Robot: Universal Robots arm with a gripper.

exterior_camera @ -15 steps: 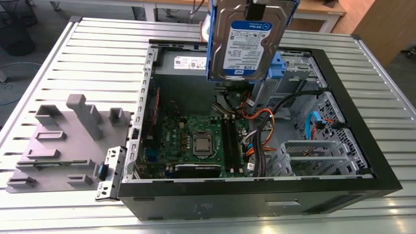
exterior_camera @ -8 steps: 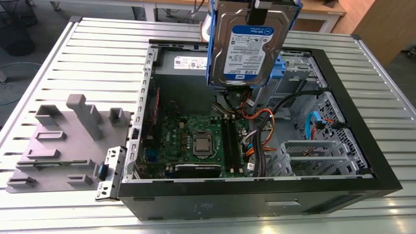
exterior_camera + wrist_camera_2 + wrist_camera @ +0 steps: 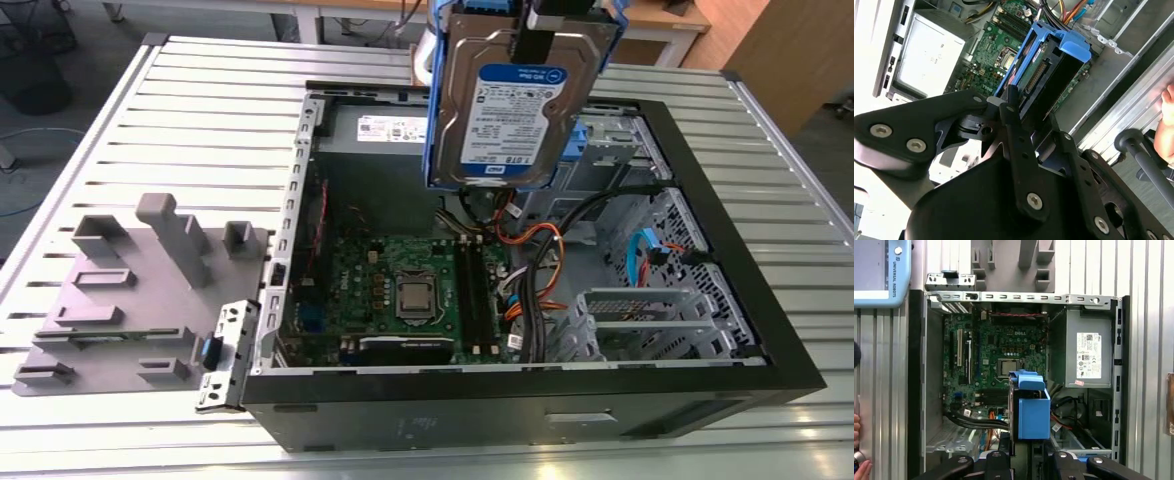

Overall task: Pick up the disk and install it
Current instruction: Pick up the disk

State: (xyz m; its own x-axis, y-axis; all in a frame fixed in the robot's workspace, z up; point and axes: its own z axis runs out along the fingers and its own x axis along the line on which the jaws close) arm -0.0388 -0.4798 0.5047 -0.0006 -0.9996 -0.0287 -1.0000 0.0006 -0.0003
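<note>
Hanging above the open computer case (image 3: pixel 727 330), the disk (image 3: pixel 514 100) is held upright in the air by the gripper (image 3: pixel 541 18) at the top edge of the exterior view, its white-and-blue label turned toward that camera and its blue bracket (image 3: pixel 434 120) framing the silver body. The fingers (image 3: pixel 1013 107) are closed on the disk – in the second wrist view they are seen pressed against the bracket's two sides at one end of the drive. In the first wrist view the disk (image 3: pixel 1031 410) is seen end-on, just beyond the gripper (image 3: pixel 1031 452), over the part of the case where the green motherboard (image 3: pixel 999 350) meets a bundle of black and orange cables (image 3: pixel 534 250). The grey power supply (image 3: pixel 1086 355) with its white sticker is seated in the case's far corner, toward the exterior view's left, and a perforated metal drive cage (image 3: pixel 641 320) is set near the front, toward the exterior view's right. The case is laid on its side on a slatted metal worktop (image 3: pixel 200 100), and a grey moulded fixture (image 3: pixel 134 290) is placed just beside it on the exterior view's left. A person's hand (image 3: pixel 1168 125) is visible at the worktop's edge – well apart from the disk.
</note>
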